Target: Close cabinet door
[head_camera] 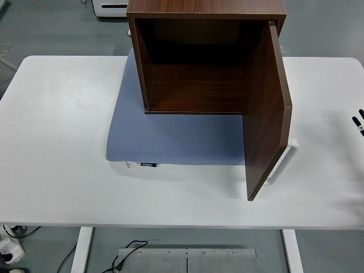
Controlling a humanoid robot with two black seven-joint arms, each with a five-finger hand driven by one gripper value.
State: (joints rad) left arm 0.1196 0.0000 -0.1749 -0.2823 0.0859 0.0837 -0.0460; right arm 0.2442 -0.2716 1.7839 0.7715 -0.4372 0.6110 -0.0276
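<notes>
Nearest the table's [57, 170] front edge, the cabinet door [266, 114] swings out toward the camera, wide open, hinged on the cabinet's [199, 57] right side, a white handle [282, 160] on its outer face; beneath lies a grey-blue mat [170, 139] with a small black tag; farther back stands the dark wooden cabinet, its inside bare. At the right edge only the right hand's [359, 123] fingertips show, well apart from the door; open or curled, I cannot tell.
</notes>
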